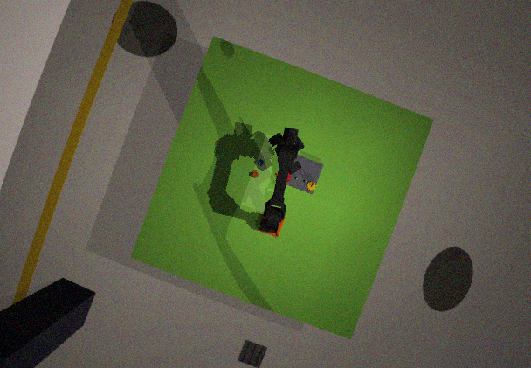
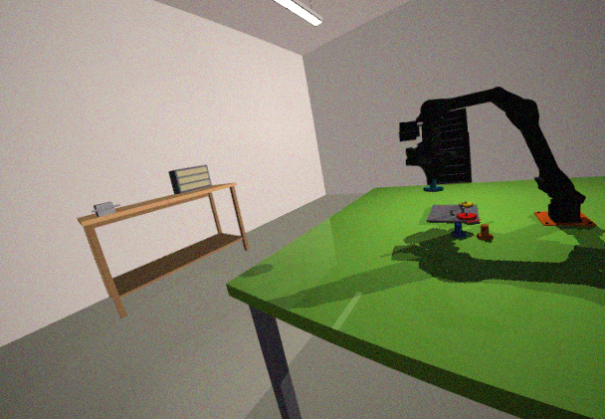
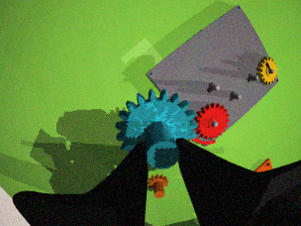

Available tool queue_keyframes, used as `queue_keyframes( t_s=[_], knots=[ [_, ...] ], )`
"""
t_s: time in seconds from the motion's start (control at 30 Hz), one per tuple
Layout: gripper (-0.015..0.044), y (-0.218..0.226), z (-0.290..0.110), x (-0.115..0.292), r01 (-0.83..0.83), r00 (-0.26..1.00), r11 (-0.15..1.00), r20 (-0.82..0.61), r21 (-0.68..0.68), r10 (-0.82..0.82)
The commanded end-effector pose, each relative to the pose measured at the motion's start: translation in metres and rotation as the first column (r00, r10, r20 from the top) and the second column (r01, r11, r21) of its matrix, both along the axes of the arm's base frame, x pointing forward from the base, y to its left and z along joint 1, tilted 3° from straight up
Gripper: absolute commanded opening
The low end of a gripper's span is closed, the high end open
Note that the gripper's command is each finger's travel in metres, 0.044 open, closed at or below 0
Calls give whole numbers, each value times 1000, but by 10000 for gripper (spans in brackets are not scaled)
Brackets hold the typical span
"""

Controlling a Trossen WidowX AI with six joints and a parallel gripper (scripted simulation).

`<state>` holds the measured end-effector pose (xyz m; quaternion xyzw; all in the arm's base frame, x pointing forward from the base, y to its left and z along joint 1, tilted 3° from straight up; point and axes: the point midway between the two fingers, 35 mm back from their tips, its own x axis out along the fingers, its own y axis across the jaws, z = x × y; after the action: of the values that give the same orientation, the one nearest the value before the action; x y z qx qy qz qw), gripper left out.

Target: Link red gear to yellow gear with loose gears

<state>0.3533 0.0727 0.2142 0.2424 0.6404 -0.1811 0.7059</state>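
Note:
My gripper (image 3: 161, 145) (image 2: 434, 179) is shut on the handle of the large teal gear (image 3: 160, 111) (image 2: 433, 189), held in the air. In the wrist view the teal gear overlaps the board's near edge and reaches the red gear (image 3: 205, 121) (image 2: 467, 216) (image 1: 287, 178). The grey board (image 3: 233, 40) (image 2: 438, 214) (image 1: 315, 168) also bears the yellow gear (image 3: 265, 74) (image 2: 466, 204) (image 1: 309, 186). Three bare pegs show, a near peg (image 3: 213, 86), another peg (image 3: 235, 95) and one peg (image 3: 252, 77) beside the yellow gear. The top view hides the fingertips.
A small orange gear (image 3: 158, 185) (image 2: 485, 235) (image 1: 255, 174) and a blue gear (image 2: 459, 232) (image 1: 260, 162) stand on the green table beside the board. The blue gear is hidden in the wrist view. The arm's orange base plate (image 2: 543, 218) (image 1: 279, 228) lies on the near side of the board.

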Motion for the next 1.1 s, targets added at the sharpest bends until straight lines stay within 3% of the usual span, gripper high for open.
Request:
queue_keyframes(
  t_s=[0.0,1.07],
  knots=[
    [0,-5,-4,-2,-3,1000,1000,-4,2,3],
    [0,-53,-32,-21,-5,1000,1000,-21,-9,4]
  ],
)
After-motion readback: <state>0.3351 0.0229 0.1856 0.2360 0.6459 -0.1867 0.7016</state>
